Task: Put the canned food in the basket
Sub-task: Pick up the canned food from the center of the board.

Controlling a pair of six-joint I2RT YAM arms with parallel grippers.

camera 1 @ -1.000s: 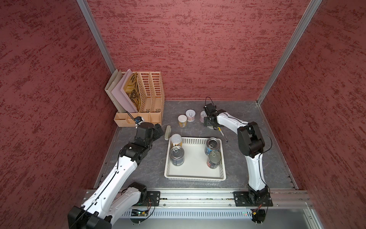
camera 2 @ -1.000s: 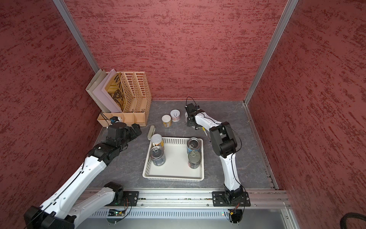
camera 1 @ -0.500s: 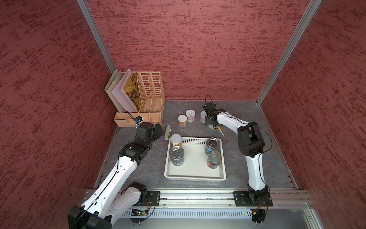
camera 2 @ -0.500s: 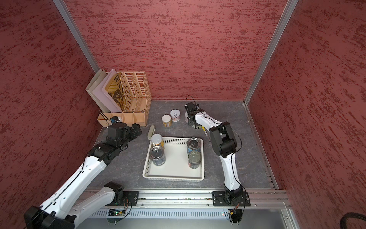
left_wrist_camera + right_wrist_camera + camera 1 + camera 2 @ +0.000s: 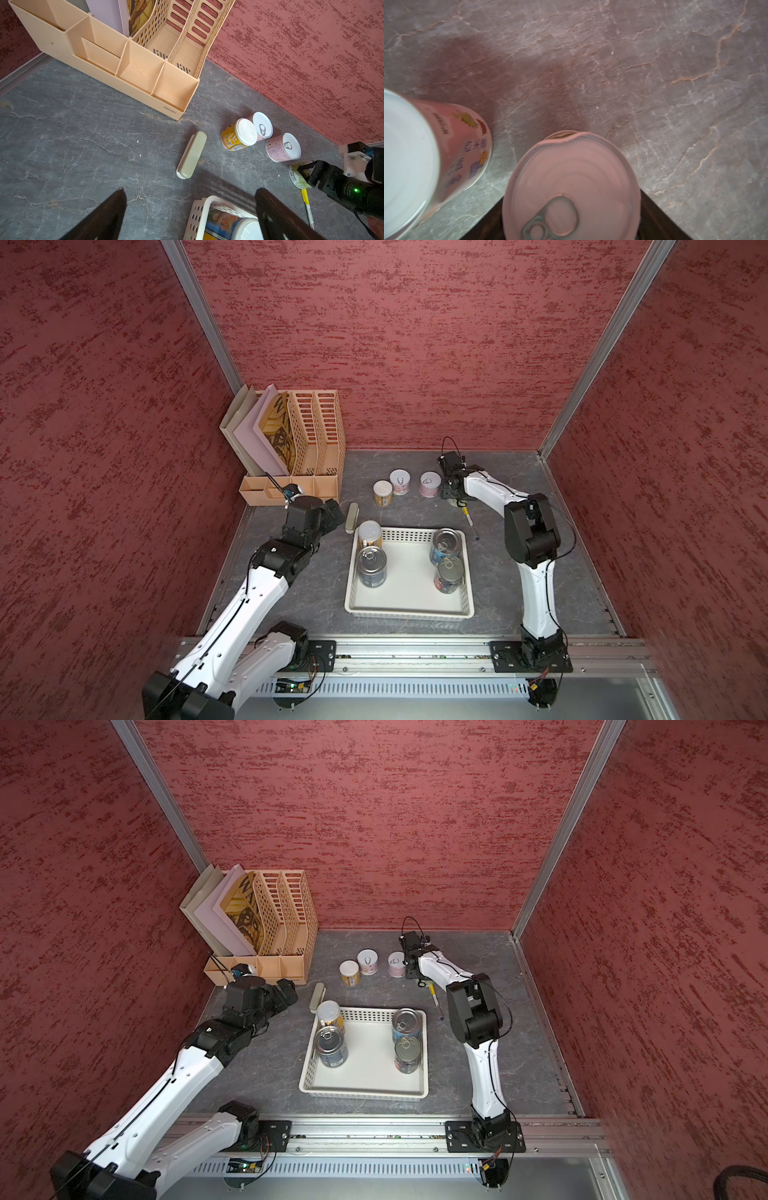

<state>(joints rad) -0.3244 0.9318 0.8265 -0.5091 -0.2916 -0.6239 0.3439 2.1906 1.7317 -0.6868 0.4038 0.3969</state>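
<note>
The white basket (image 5: 409,610) (image 5: 365,1088) sits mid-table and holds several cans: one with a white lid (image 5: 369,531) and three metal-topped ones (image 5: 372,566). Three more white-lidded cans (image 5: 400,482) (image 5: 239,134) stand behind it on the table. My right gripper (image 5: 451,489) (image 5: 571,207) is shut on a further can (image 5: 571,182), a green-labelled one (image 5: 296,176) standing on the table next to a pink can (image 5: 411,158); from above the gripper hides it. Left of the basket's far corner, my left gripper (image 5: 332,510) (image 5: 190,190) hangs open and holds nothing.
A peach file rack (image 5: 307,435) with folders fills the back left corner. A beige bar (image 5: 352,517) (image 5: 192,158) lies between the left gripper and the basket. A pen (image 5: 469,522) (image 5: 307,207) lies right of the basket, below the right arm. Red walls enclose three sides.
The right gripper's fingers have closed in onto the can it stands over. The left arm and the other cans have not moved.
</note>
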